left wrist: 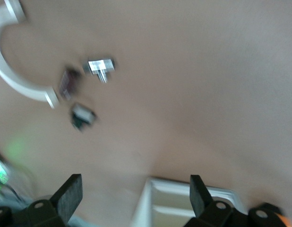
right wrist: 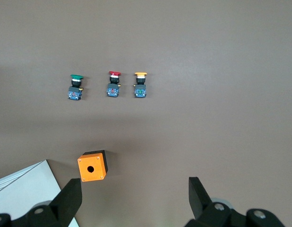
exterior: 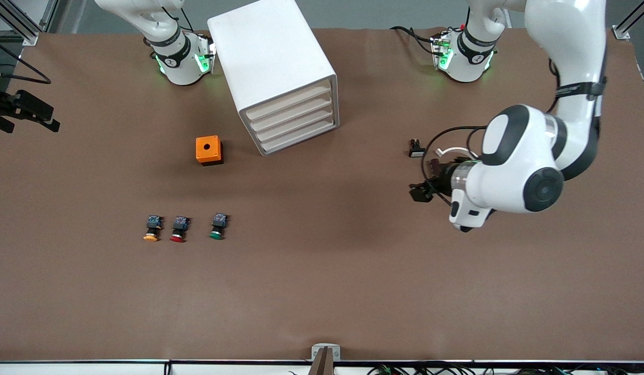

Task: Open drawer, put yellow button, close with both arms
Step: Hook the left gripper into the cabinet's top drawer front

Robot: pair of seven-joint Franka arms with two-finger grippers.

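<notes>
The white cabinet (exterior: 272, 67) stands near the robots' bases. All four drawers are shut; the topmost drawer (exterior: 289, 102) is flush with the rest. The yellow button (exterior: 152, 229) lies on the table nearer the front camera, toward the right arm's end; it also shows in the right wrist view (right wrist: 141, 85). My left gripper (exterior: 419, 191) is open and empty, well above the table toward the left arm's end, facing the cabinet (left wrist: 184, 203). My right gripper (right wrist: 135, 196) is open and empty, high above the orange box; it is at the left edge of the front view.
A red button (exterior: 178, 229) and a green button (exterior: 218, 227) lie beside the yellow one. An orange box with a hole (exterior: 208, 150) sits beside the cabinet. A small black-and-silver part (exterior: 416, 150) lies near the left gripper.
</notes>
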